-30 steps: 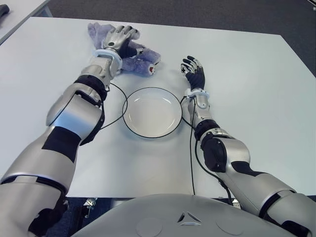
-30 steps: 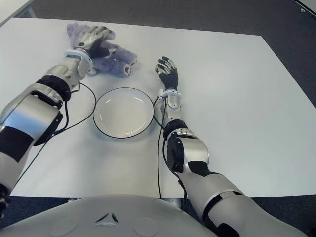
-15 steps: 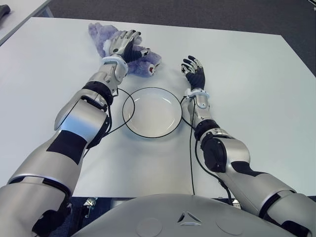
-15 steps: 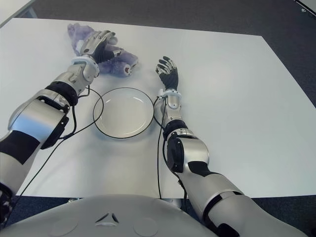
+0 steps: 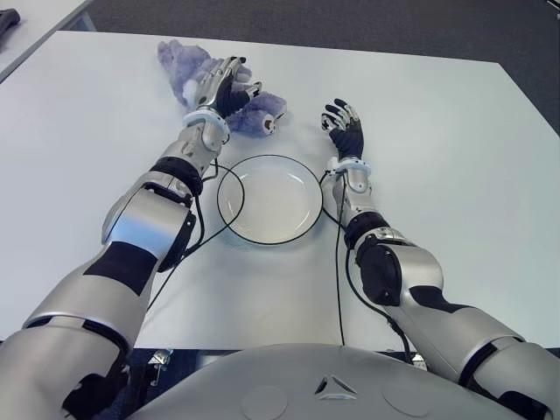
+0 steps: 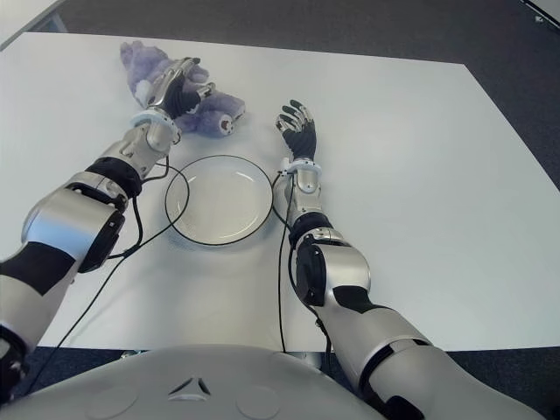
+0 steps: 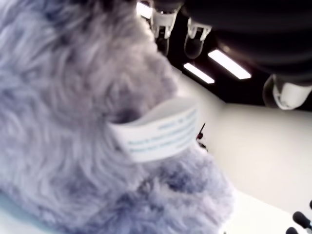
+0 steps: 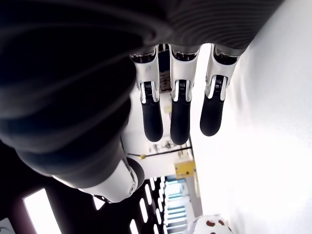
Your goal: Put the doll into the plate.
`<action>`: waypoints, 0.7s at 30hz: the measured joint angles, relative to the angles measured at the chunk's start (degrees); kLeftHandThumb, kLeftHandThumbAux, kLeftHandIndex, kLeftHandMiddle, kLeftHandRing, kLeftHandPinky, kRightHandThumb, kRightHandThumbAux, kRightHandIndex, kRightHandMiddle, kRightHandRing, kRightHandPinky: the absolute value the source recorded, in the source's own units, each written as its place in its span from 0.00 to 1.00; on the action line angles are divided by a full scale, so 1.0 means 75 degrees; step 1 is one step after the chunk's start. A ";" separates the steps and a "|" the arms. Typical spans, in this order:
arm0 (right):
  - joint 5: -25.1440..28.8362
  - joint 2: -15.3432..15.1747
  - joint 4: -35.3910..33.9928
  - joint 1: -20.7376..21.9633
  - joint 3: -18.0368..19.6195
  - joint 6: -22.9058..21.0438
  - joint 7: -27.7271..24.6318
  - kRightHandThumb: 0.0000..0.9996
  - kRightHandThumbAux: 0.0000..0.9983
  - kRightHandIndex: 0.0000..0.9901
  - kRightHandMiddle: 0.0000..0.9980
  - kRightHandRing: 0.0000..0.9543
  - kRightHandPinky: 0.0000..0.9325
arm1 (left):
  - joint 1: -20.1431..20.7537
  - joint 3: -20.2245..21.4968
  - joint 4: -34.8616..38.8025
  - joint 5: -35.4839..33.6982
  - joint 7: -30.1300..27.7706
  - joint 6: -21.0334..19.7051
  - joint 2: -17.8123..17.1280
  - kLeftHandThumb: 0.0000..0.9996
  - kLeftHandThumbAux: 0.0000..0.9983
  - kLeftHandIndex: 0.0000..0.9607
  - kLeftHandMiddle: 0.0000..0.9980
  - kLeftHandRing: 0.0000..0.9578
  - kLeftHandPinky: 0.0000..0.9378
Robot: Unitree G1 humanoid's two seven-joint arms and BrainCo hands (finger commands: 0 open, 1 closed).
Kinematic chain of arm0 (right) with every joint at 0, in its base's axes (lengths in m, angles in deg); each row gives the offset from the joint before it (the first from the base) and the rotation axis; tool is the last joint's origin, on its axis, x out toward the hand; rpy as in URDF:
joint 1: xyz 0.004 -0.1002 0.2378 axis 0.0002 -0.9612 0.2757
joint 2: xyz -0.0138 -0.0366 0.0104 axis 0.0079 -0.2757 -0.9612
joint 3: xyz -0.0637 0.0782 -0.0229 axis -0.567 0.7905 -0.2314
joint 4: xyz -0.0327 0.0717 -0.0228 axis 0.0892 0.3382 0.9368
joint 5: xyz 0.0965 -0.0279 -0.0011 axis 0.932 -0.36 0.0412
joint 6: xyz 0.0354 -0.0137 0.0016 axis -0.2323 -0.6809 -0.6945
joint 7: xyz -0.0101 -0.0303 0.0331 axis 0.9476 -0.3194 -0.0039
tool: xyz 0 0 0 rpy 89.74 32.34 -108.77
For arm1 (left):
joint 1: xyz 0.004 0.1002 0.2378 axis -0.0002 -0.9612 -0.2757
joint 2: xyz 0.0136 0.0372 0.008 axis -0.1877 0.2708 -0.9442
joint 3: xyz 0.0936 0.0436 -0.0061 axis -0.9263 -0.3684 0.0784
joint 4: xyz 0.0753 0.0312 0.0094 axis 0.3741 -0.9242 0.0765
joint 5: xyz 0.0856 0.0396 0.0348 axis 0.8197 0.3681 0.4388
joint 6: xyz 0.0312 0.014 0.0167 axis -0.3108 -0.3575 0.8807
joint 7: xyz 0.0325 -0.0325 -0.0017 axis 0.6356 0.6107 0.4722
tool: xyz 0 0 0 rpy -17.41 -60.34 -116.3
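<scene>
A purple plush doll (image 5: 262, 115) lies on the white table (image 5: 437, 157), beyond the far left of the plate. My left hand (image 5: 226, 86) is on top of its middle, fingers (image 7: 195, 41) extended past the fur rather than wrapped around it. Up close, the doll (image 7: 73, 122) and its white label (image 7: 156, 134) fill the left wrist view. The white plate (image 5: 229, 214) with a dark rim sits empty in the middle of the table. My right hand (image 5: 343, 122) shows just beyond the plate's right side, its fingers (image 8: 179, 117) straight and holding nothing.
Black cables (image 5: 197, 236) run from both wrists along the plate's left and right rims. The corner of a second table (image 5: 26, 26) shows at the far left. Dark floor lies beyond the table's far edge.
My left hand and forearm have shifted right across the doll, and the fingers have stayed spread. The doll, the plate and my right hand have stayed put.
</scene>
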 measured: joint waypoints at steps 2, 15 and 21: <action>0.0000 -0.0001 0.0000 -0.0001 -0.0006 0.0000 0.0011 0.49 0.87 0.19 0.26 0.28 0.31 | -0.0046 0.0024 0.0023 -0.0005 0.0087 0.0014 -0.0005 0.57 0.33 0.01 0.09 0.21 0.37; 0.0014 0.0000 0.0000 -0.0003 -0.0017 0.0001 0.0007 0.53 0.87 0.18 0.27 0.29 0.31 | -0.0102 -0.0053 0.0045 0.0091 0.0702 -0.0132 -0.0144 0.78 0.37 0.19 0.25 0.33 0.47; 0.0031 -0.0001 0.0000 -0.0003 0.0008 0.0001 -0.0032 0.56 0.87 0.18 0.27 0.29 0.31 | -0.0118 -0.0445 0.0042 0.0606 0.1073 -0.0492 -0.0204 0.72 0.34 0.14 0.16 0.23 0.29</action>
